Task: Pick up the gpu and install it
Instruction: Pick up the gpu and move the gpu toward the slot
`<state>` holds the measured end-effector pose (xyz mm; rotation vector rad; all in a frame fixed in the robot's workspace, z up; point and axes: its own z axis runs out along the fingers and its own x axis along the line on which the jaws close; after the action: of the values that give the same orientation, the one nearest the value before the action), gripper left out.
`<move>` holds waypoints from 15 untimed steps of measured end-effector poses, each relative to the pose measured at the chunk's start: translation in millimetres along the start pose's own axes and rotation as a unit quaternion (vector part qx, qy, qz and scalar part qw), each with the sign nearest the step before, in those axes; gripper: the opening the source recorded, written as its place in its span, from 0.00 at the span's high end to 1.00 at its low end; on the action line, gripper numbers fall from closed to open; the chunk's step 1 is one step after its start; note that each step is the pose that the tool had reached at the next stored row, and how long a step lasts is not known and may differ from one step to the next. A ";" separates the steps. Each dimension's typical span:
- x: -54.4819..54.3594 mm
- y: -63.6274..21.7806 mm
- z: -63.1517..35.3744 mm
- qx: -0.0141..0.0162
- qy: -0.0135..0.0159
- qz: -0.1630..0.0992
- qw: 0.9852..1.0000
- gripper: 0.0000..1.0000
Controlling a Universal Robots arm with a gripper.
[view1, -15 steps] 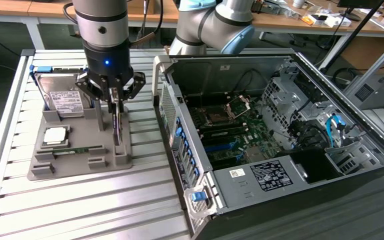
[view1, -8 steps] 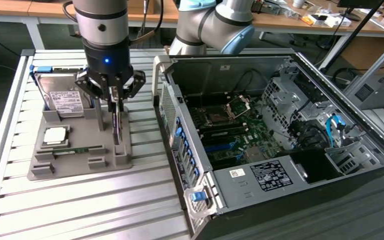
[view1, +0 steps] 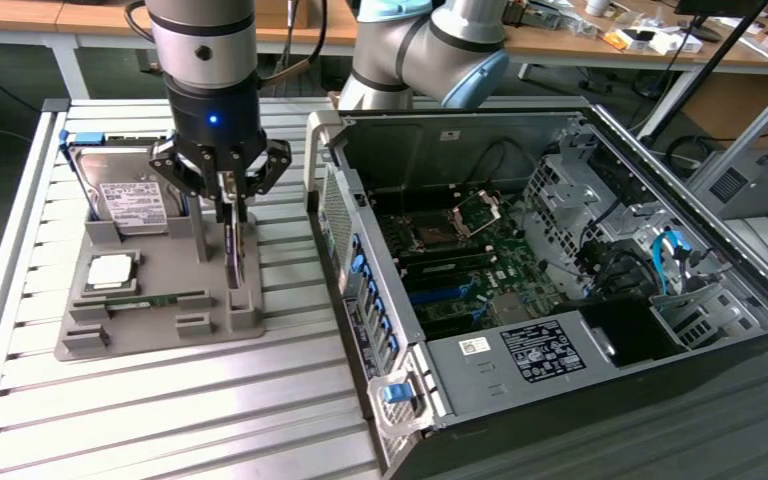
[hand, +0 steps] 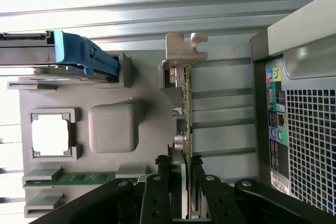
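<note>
The gpu point(view1: 233, 252) stands on edge in a slot of the grey parts fixture point(view1: 157, 325), a thin dark card with its silver end bracket point(hand: 184, 48) at the far end. My gripper point(view1: 228, 208) hangs straight down over it on the exterior view's left. In the wrist view the gripper point(hand: 187, 182) has one black finger on each face of the gpu point(hand: 185, 108) and is shut on the card's upper edge. The card's lower edge still looks seated in the fixture point(hand: 152, 82).
The fixture also holds a silver hard drive point(view1: 124, 195) with a blue rail point(hand: 79, 56), a square processor point(view1: 111, 270) and a green memory stick point(view1: 157, 298). The open computer case point(view1: 491, 260) lies on the exterior view's right, its rear ports point(hand: 275, 108) close beside the card.
</note>
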<state>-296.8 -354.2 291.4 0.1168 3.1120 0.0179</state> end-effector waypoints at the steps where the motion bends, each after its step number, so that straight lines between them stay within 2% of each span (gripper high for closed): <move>1: 0.0 0.0 -0.2 0.000 0.000 0.000 1.000 0.73; 15: -0.1 0.1 -4.2 0.000 0.000 0.000 1.000 0.73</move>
<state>-296.8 -354.2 295.6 0.1168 3.1120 0.0179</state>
